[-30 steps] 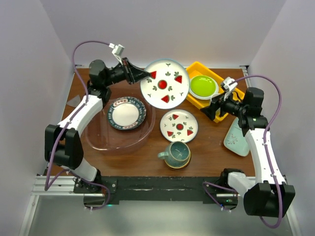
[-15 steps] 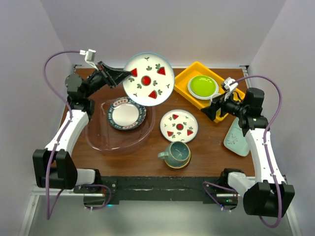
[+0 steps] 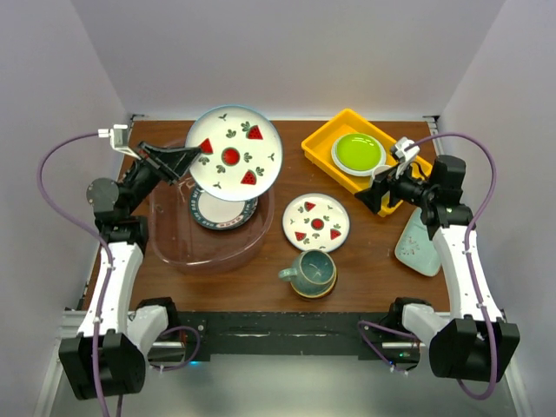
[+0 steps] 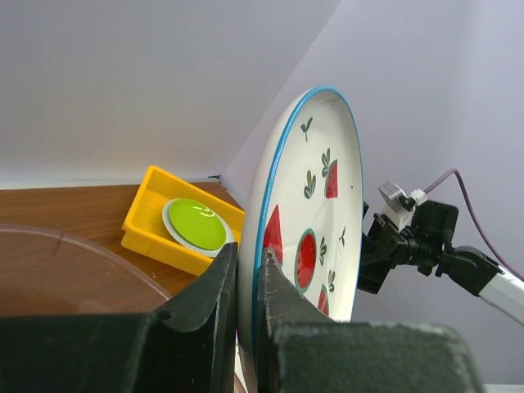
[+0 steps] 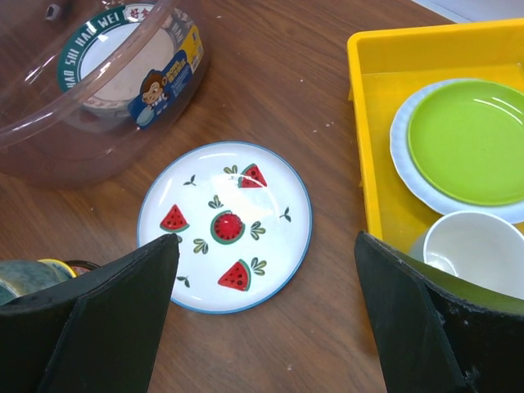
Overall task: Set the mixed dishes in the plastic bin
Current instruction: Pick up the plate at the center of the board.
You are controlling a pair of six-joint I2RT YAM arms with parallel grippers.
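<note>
My left gripper (image 3: 193,156) is shut on the rim of a large white plate with red watermelon slices (image 3: 233,152), held tilted in the air over the back part of the plastic bin (image 3: 174,252). In the left wrist view both fingers pinch the blue-edged rim of this plate (image 4: 323,205). A dark lettered plate (image 3: 224,208) lies inside the bin. On the table are a smaller watermelon plate (image 3: 316,222), a teal mug (image 3: 311,273) and a pale mint dish (image 3: 419,243). My right gripper (image 3: 378,198) hovers open beside the smaller plate (image 5: 225,225), holding nothing.
A yellow tray (image 3: 323,139) at the back right holds a lime-green plate (image 3: 359,152) and a white cup (image 5: 475,246). White walls close in the table on three sides. The bin wall (image 5: 98,106) stands just left of the smaller plate.
My left arm has swung left with the large plate, carrying it from beside the yellow tray to above the bin's back edge. The right arm has stayed still.
</note>
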